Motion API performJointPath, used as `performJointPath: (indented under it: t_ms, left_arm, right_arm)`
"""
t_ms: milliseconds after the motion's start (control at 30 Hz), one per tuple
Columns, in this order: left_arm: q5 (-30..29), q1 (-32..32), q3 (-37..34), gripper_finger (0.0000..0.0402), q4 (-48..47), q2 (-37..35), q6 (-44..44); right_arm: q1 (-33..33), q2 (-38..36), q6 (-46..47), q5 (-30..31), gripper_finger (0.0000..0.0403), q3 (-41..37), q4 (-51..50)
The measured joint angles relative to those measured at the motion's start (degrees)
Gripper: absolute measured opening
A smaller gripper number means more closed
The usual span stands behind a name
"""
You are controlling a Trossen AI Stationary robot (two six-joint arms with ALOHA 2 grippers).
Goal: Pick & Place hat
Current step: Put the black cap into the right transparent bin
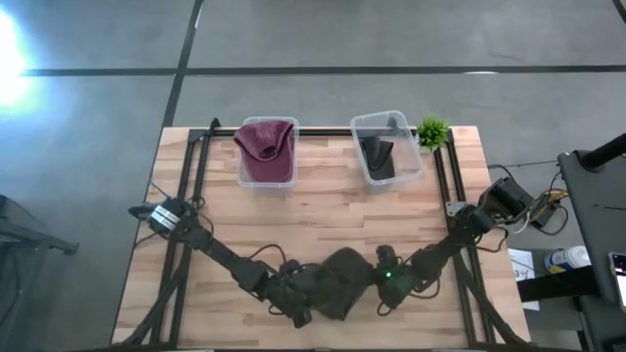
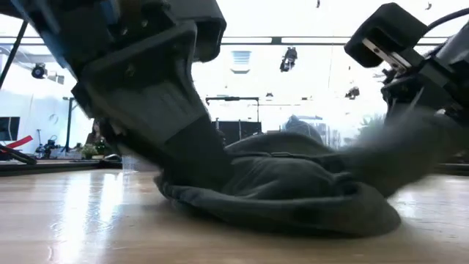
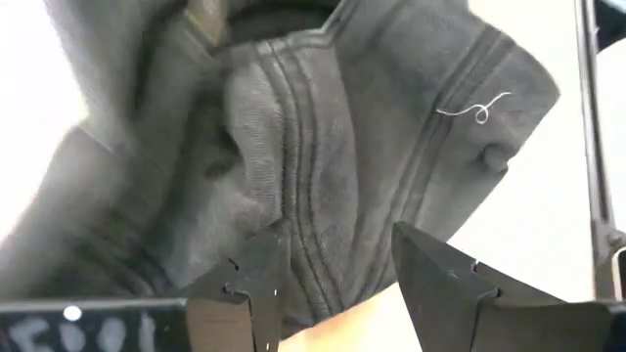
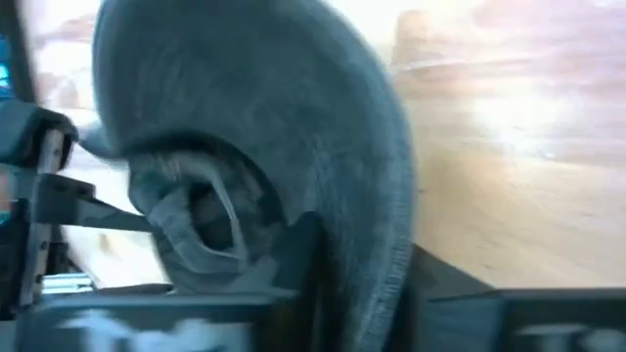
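A dark grey hat [image 1: 342,277] lies crumpled on the wooden table near its near edge, its underside on the boards [image 2: 278,191]. My left gripper [image 3: 337,279] is open at the hat's left side. Its two fingers stand on either side of the stitched edge of the crown [image 3: 313,196]. My right gripper [image 4: 367,293] is at the hat's right side [image 1: 377,282] and is shut on the hat. In the low view the hat's right part [image 2: 410,147] is raised and blurred. My left gripper has the hat's seamed edge [image 3: 308,284] between its open fingers; I cannot tell whether they touch it. My right gripper pinches the hat's curved rim [image 4: 386,264] between its two fingers, coming low from the table's right. The rest of the hat rests on the table.
At the far side stand two clear bins: the left one [image 1: 245,171] holds a maroon hat [image 1: 266,145], the right one [image 1: 364,171] a dark item [image 1: 380,154]. A small green plant [image 1: 433,130] sits at the far right corner. Bare wood lies between the bins and the grey hat.
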Motion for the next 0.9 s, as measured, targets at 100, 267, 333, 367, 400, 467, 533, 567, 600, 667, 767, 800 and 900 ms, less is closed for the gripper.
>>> performJointPath:
  t_ms: [100, 267, 333, 367, 400, 467, 533, 567, 600, 667, 767, 800, 900]
  left_arm:
    - [-0.7, 0.1, 0.1, 0.0177, -1.0, -2.3, 1.0]
    - [-5.6, 0.2, 0.4, 0.0177, -8.8, -10.6, 4.8]
    - [-9.7, 0.2, 0.4, 0.0177, -12.7, -15.0, 5.1]
    - [-12.0, 0.2, 0.4, 0.0177, -14.5, -17.5, 5.1]
    - [-14.5, 0.2, 0.4, 0.0177, -16.5, -19.8, 5.1]
    - [-18.9, 0.2, 0.4, 0.0177, -19.2, -24.4, 4.9]
    - [-23.3, 0.2, 0.4, 0.0177, -21.4, -28.8, 4.4]
    - [-25.0, 0.2, 0.4, 0.0177, -22.0, -30.6, 4.2]
    - [-26.6, 0.2, 0.4, 0.0177, -22.3, -32.7, 4.2]
    - [-29.4, 0.2, 0.3, 0.0177, -23.4, -36.0, 4.1]
    - [-32.3, 0.2, 0.1, 0.0177, -25.0, -39.6, 4.2]
    - [-32.8, 0.2, 0.1, 0.0177, -25.6, -40.4, 4.5]
    - [-33.8, 0.2, 0.0, 0.0177, -27.0, -42.2, 5.1]
  right_arm:
    - [0.0, -1.0, -2.0, 1.8, 0.0018, 0.0, 0.8]
    - [0.0, -5.3, -5.5, 8.0, 0.0014, 0.2, -1.8]
    - [-0.2, -8.3, -6.9, 11.7, 0.0013, 0.8, -4.8]
    - [-0.4, -9.8, -8.0, 13.9, 0.0013, 1.4, -6.9]
    - [-0.7, -11.6, -9.1, 15.9, 0.0013, 2.2, -9.2]
    - [-1.2, -15.3, -12.4, 20.6, 0.0013, 4.4, -14.6]
    - [-2.4, -18.9, -16.6, 25.3, 0.0013, 7.4, -20.3]
    - [-3.2, -20.7, -18.7, 27.6, 0.0013, 8.9, -23.4]
    - [-4.0, -22.2, -20.8, 29.7, 0.0013, 10.5, -26.8]
    - [-6.4, -24.8, -25.1, 33.8, 0.0012, 14.3, -33.1]
    - [-10.9, -27.6, -31.8, 38.4, 0.0012, 19.7, -41.7]
    - [-12.5, -28.3, -33.8, 39.7, 0.0012, 21.5, -44.1]
    - [-17.9, -29.2, -41.2, 41.9, 0.0012, 26.1, -50.0]
